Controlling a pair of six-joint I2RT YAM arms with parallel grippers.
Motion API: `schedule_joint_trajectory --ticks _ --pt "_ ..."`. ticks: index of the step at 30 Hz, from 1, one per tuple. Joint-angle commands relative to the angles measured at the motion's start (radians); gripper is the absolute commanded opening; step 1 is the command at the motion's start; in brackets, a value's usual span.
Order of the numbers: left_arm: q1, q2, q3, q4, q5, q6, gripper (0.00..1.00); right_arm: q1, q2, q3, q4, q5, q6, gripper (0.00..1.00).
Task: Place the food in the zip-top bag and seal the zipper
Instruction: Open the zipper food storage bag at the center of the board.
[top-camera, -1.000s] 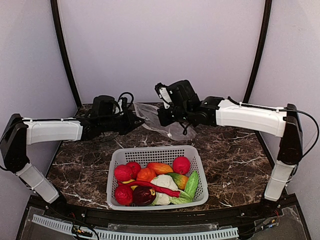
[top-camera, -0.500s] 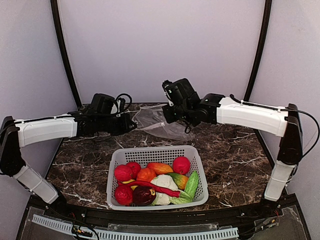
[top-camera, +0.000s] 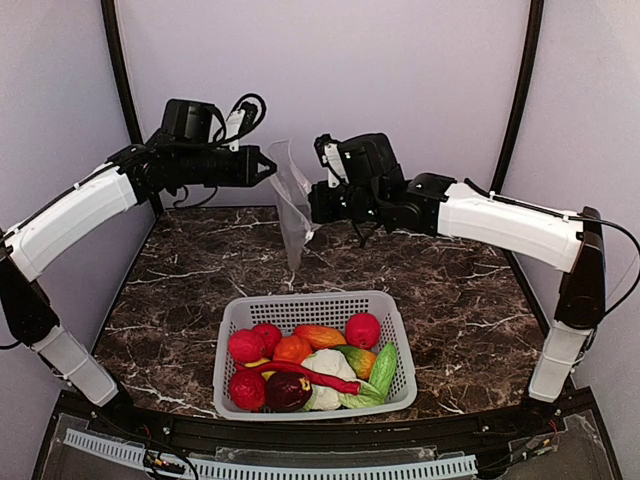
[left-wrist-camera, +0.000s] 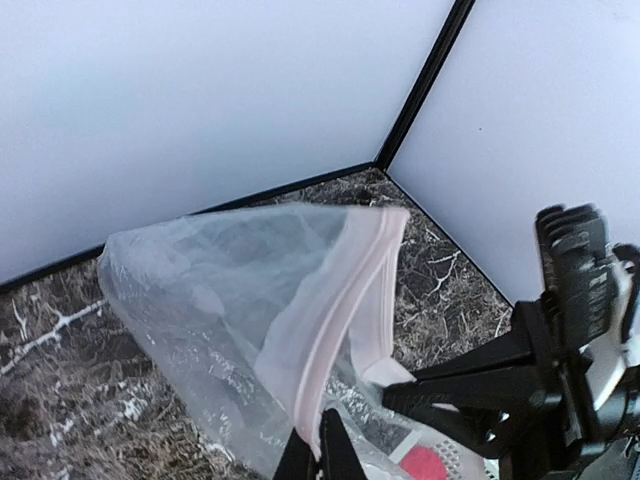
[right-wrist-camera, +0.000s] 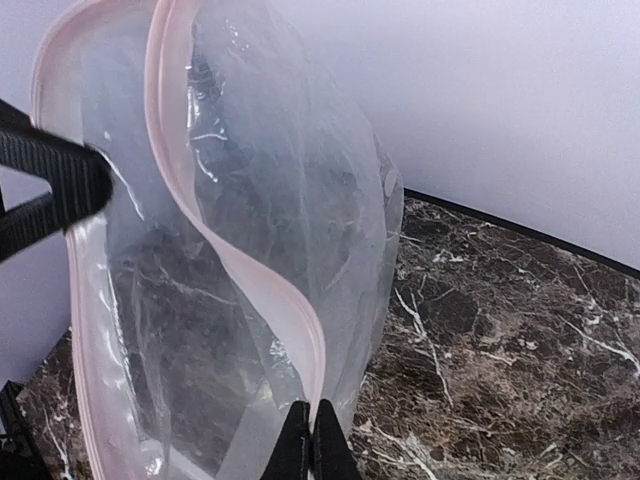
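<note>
Two pinches on zip-top bag (top-camera: 292, 218): left gripper (left-wrist-camera: 318, 442), right gripper (right-wrist-camera: 311, 428); marbled table (top-camera: 180, 300), lilac walls (top-camera: 330, 80).

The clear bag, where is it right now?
In the top view, the clear bag hangs mid-air at centre, pinched between the left gripper and right gripper, behind the basket.

so I count one clear thin plastic zip-top bag (top-camera: 293, 215), one white slotted plastic basket (top-camera: 310, 300), four round red toy fruits (top-camera: 362, 330), one white toy cauliflower (top-camera: 328, 362)
</note>
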Motion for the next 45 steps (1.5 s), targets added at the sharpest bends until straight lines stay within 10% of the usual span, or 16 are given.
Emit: schedule_joint_trajectory --ticks 1,8,19,28,45 --pt "0.007 0.089 0.217 -0.287 0.025 0.217 0.01 -0.03 -0.022 -0.049 0.107 -0.096 0.134 0.0" --pt "0.007 0.162 0.243 -0.401 0.062 0.374 0.01 -0.059 -0.003 -0.162 0.168 -0.11 0.286 0.0" --pt "0.007 0.073 -0.151 -0.052 0.127 0.373 0.01 -0.062 -0.033 -0.265 0.096 0.128 0.317 0.02" --pt "0.007 0.058 -0.208 -0.003 0.168 0.307 0.01 -0.065 -0.075 -0.251 0.064 0.001 0.145 0.82" --pt "0.007 0.062 -0.208 -0.007 0.146 0.255 0.01 0.062 -0.396 -0.48 -0.129 -0.305 0.158 0.99"
